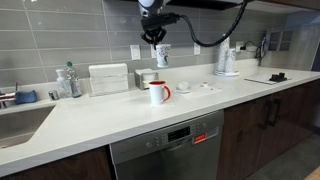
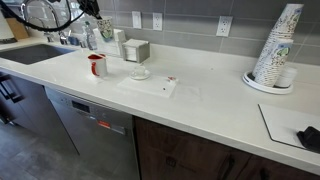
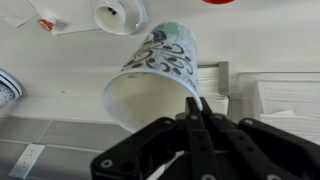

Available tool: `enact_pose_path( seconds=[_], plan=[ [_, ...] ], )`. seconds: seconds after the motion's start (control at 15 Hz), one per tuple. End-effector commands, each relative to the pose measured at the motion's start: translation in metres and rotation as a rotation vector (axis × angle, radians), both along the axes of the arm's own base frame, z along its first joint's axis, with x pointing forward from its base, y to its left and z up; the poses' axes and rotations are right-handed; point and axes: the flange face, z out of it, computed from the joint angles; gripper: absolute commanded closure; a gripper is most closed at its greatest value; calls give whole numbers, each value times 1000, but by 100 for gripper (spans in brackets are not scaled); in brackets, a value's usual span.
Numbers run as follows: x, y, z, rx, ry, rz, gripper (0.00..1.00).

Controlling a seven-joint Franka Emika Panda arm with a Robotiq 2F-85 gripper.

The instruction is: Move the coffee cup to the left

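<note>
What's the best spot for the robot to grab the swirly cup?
The top rim, coming from above. The coffee cup has a wide open mouth and a thin wall, so one finger can probably slip inside while the other presses outside. In the wrist view the gripper seems to pinch the rim just like that, and the cup hangs above the counter.

The gripper [image 3: 197,108] has its two fingers pressed together on the rim of the coffee cup [image 3: 165,55], a pale cup with dark swirls. The cup is tilted, its open mouth facing the camera. Behind it spreads the white counter [image 3: 60,65]. A white box [image 3: 275,100] stands along the counter's back edge, against the grey tiled wall [image 3: 60,140], which carries an outlet [image 3: 25,160]. Farther out on the counter lie a small round white dish [image 3: 122,14] and a flat packet [image 3: 45,20].
</note>
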Motion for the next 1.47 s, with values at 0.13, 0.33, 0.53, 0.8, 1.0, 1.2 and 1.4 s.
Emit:
enact_pose_path(
  seconds=[0.13, 0.33, 0.53, 0.8, 1.0, 1.2, 1.4],
  plan=[
    [-53, 16, 20, 9, 85, 206, 99],
    [-70, 34, 23, 7, 136, 354, 99],
    [-77, 62, 21, 5, 122, 464, 99],
    [-70, 61, 28, -1, 113, 414, 96],
    [-67, 56, 29, 0, 111, 405, 96],
    [-67, 56, 29, 0, 111, 405, 96],
    [-67, 81, 31, 4, 107, 482, 99]
  ],
)
